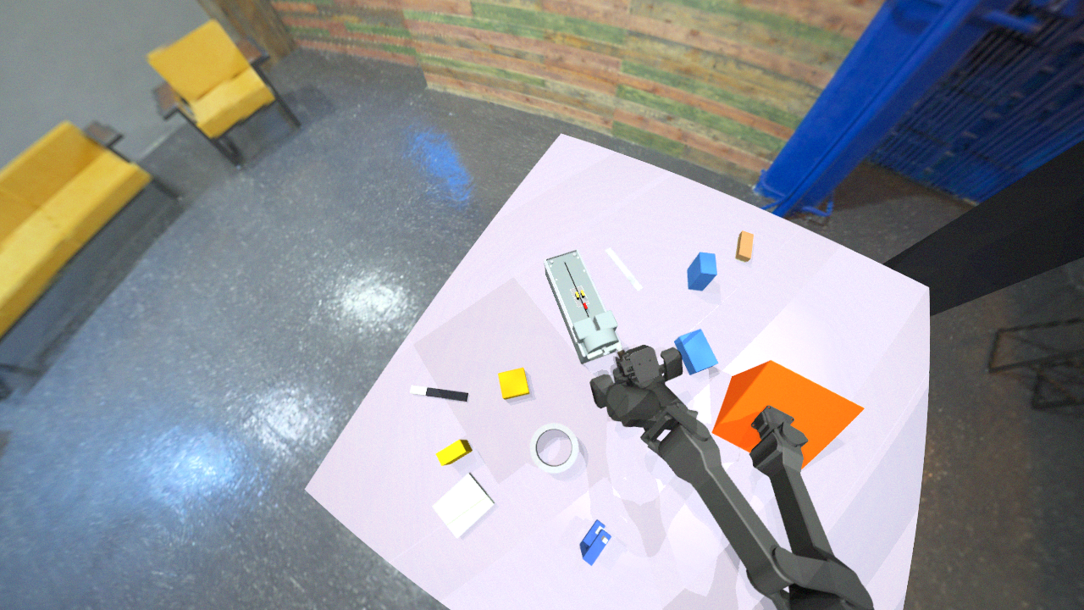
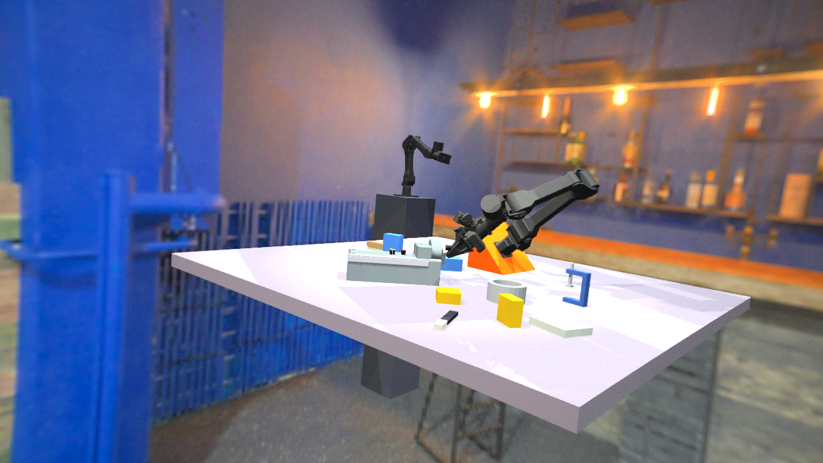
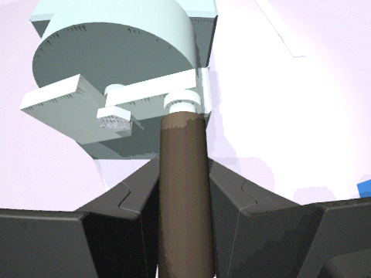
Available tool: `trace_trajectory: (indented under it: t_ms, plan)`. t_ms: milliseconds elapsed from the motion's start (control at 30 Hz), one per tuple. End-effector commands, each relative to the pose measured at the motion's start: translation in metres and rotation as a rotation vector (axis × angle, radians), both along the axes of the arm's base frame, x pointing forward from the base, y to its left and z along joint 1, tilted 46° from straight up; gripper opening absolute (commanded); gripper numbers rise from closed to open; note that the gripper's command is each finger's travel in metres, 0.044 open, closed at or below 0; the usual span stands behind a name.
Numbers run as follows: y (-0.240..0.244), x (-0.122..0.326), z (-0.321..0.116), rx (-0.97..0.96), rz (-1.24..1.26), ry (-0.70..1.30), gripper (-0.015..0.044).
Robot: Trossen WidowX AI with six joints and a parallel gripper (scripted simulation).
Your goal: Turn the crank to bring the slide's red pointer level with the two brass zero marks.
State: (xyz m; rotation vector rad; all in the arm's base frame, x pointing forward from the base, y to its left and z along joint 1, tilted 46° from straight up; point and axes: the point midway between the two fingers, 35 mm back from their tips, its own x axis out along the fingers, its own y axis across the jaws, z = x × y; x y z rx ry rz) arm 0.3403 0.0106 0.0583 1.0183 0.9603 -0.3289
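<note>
The machine (image 1: 564,291) (image 2: 391,272) (image 3: 116,54) is a long pale grey-green box with a slot along its top and a round housing (image 1: 599,334) at the crank end. The red pointer (image 1: 585,306) (image 2: 403,252) is off the two brass zero marks (image 1: 579,294) (image 2: 392,251), a short way toward the crank end. My gripper (image 1: 621,356) (image 2: 448,254) (image 3: 179,163) is shut on the brown crank handle (image 3: 185,224), with one finger on each side. The pale crank arm (image 3: 151,90) runs left from the handle's base. The pointer is out of the wrist view.
Two blue blocks (image 1: 701,271) (image 1: 695,351) and an orange wedge (image 1: 822,402) stand right of the machine. A white strip (image 1: 622,268) lies beside it. A yellow block (image 1: 512,383), a grey ring (image 1: 536,463) and a blue clamp (image 2: 584,289) are on the near side.
</note>
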Motion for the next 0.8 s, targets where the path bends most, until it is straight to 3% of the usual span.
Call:
trace_trajectory:
  t_ms: [0, 767]
  plan:
    - [0.005, -0.002, -0.008, 0.004, 0.006, 0.017, 0.0]
    - [0.026, 0.004, -0.018, 0.005, 0.006, 0.017, 0.0]
